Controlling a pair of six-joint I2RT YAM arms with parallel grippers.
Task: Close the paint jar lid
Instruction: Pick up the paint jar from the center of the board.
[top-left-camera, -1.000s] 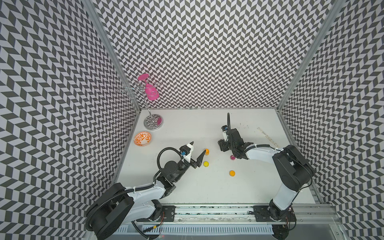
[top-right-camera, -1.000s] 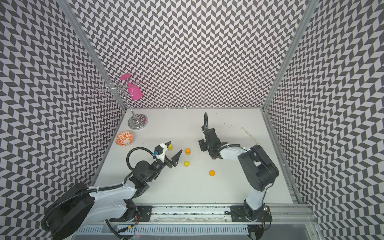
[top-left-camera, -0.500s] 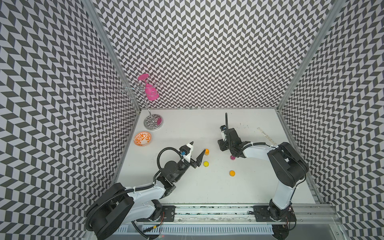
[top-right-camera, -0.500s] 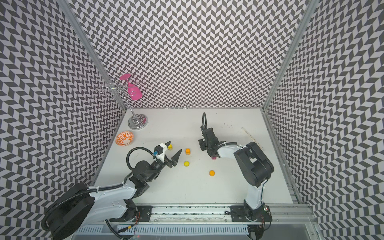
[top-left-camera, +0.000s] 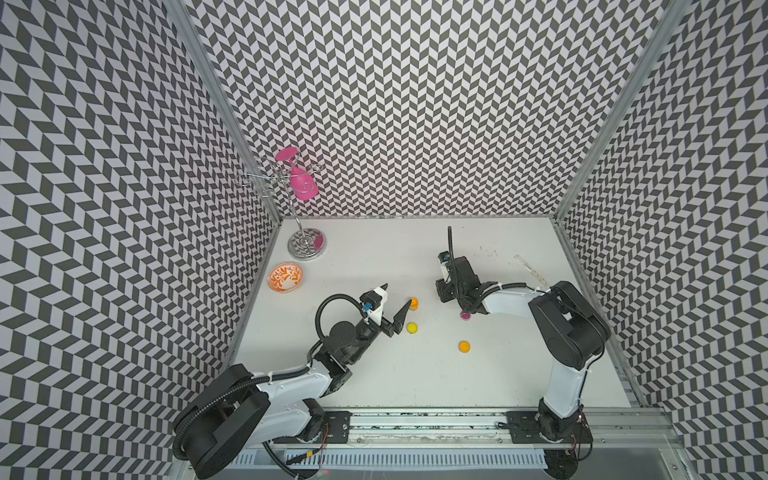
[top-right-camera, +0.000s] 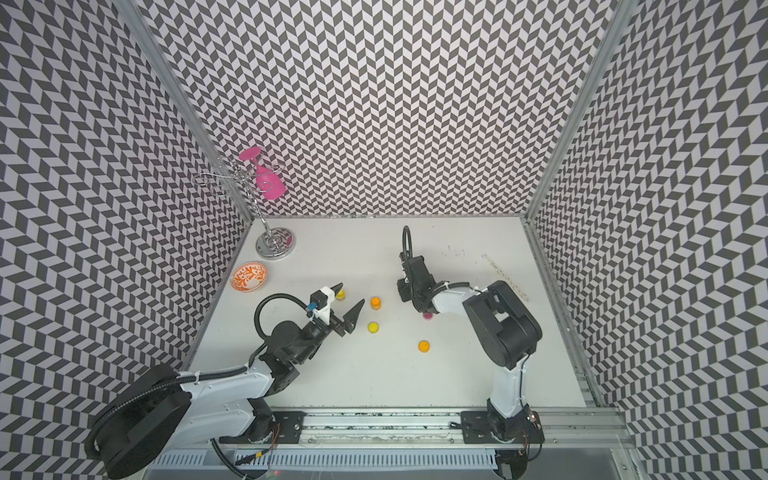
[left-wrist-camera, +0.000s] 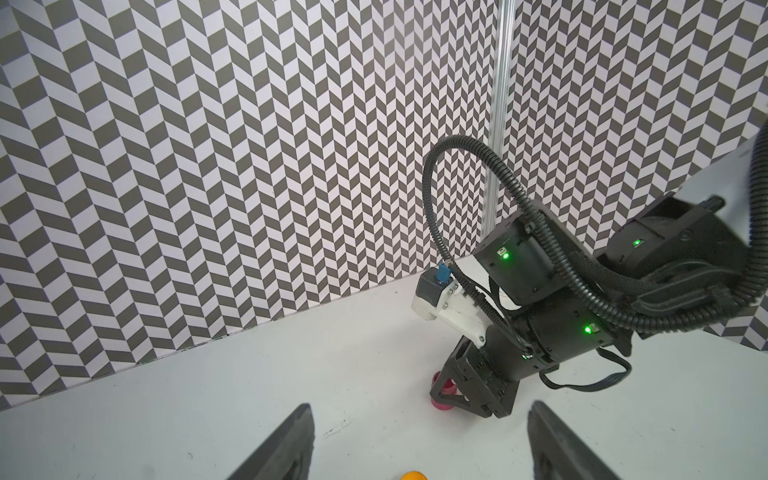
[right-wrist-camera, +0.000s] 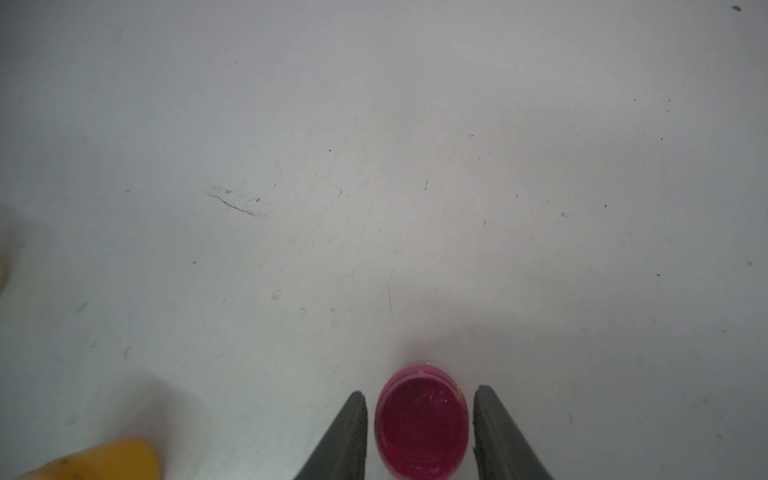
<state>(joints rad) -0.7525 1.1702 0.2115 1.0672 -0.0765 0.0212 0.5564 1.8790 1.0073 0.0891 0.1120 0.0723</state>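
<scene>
Step in hand, as judged: securing the small round magenta plastic paint pot (right-wrist-camera: 422, 428). It stands on the scuffed white tabletop (right-wrist-camera: 374, 166), right of centre and well apart from the flat orange round piece (top-left-camera: 464, 346) nearer the front rail. The right gripper (right-wrist-camera: 419, 390) straddles the pot with its jaws apart and a thin slit of table showing on each side; no clamp observed. The left gripper (top-left-camera: 397, 294) hangs wide open and empty. Recommended: keep the pot centred so both fingers meet it together, since a light pot would likely skid or tip under a one-sided push. Grip low on the body and squeeze moderately. Orientation: upright, axis vertical, top face toward the wrist camera. The pot is round and squat, with no long axis across the table. Whether the dark, rimmed top is open paint or a recessed cap cannot be told.
</scene>
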